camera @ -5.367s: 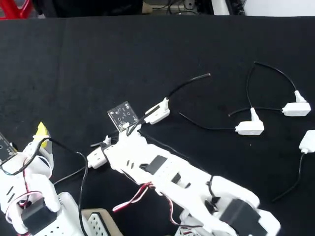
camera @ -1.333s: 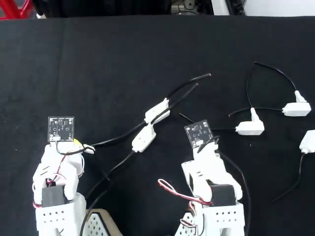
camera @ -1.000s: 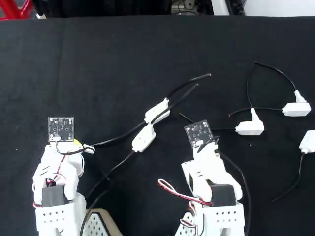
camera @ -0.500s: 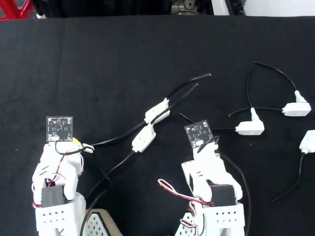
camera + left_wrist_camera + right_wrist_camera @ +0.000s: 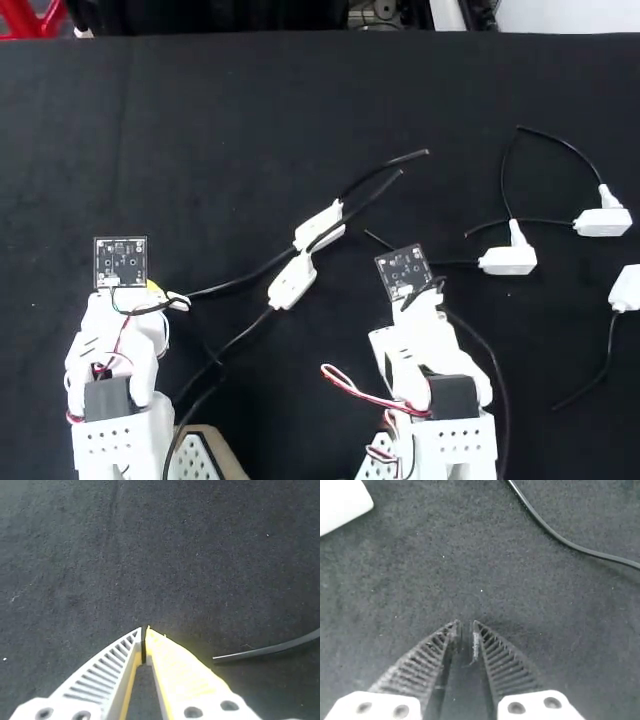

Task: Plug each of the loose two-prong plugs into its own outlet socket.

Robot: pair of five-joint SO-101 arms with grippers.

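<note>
Left jaws, ribbed plastic wedges, meet over the felt-like black table (image 5: 200, 555).

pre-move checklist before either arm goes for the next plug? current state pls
1. Left gripper empty: ok, fingers shut on nothing.
2. Right gripper empty: ok, fingers shut, nothing between.
3. Fingers open for a grasp: not ok, both shut.
4. Centre pair mated: cannot tell. Upper connector and lower connector lie end to end, but the joint is unreadable.
5. Right-side pieces joined: not ok. Near connector, far connector and edge connector lie apart.
6. Black cable clear of the left gripper: ok, beside the fingers, not touching.
</note>
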